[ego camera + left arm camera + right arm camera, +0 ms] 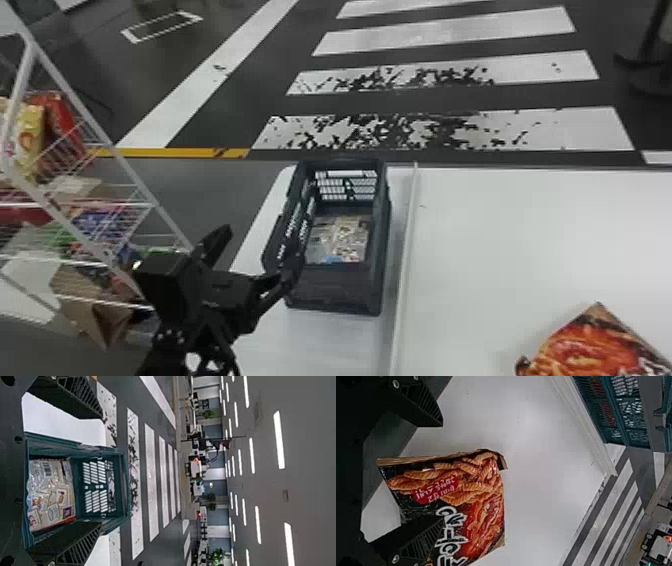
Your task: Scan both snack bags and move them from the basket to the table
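Right wrist view — snack bag (484, 494) beyond parted jaws of right gripper (442, 470).

floor (225, 120): dark grey, chunky white stripes (450, 25) (nearest ones pretty scuffed tbh), bit of yellow line (200, 152) | furniture: plain white counter (500, 225), white wire rack (152, 204) off to the left | far side: greenery (217, 556), bluish-grey wall panels (216, 516) | overhead: grey ceiling (261, 487), rows of bright strip lights (279, 439)

Bright ceiling strip lights (279, 440)
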Available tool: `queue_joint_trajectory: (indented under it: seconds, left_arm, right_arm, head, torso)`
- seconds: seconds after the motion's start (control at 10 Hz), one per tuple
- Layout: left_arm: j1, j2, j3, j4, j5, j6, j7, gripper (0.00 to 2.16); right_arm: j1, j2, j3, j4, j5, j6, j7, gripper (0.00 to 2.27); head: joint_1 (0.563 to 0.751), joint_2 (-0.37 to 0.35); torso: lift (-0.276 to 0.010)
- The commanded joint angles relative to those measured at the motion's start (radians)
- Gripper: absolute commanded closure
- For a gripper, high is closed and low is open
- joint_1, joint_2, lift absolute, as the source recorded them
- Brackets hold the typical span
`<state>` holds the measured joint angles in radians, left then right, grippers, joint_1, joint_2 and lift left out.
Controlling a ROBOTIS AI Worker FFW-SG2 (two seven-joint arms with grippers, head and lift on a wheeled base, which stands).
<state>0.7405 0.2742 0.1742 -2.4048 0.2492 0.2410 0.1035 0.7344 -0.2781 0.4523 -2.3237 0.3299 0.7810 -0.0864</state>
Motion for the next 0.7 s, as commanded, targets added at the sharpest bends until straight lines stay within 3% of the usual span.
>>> queue_joint_trajectory:
  seconds: [0.0,0.6]
  left_arm:
    - [0.0,0.0,0.002,0.003,0.009,0.001,-0.004,0.03]
    - [-0.001,0.008,0.014,-0.005,0.041,0.001,-0.03,0.03]
  right_arm:
    - [-0.029,0.0,0.025,0.038,0.02,-0.015,-0.023,0.11]
    - [-0.055,-0.032,0.022,0.106,0.049,-0.067,-0.036,0.21]
  head:
    - [0.695,0.327]
    - [0.695,0.311]
  torso:
    - [-0.098]
    - [-0.098]
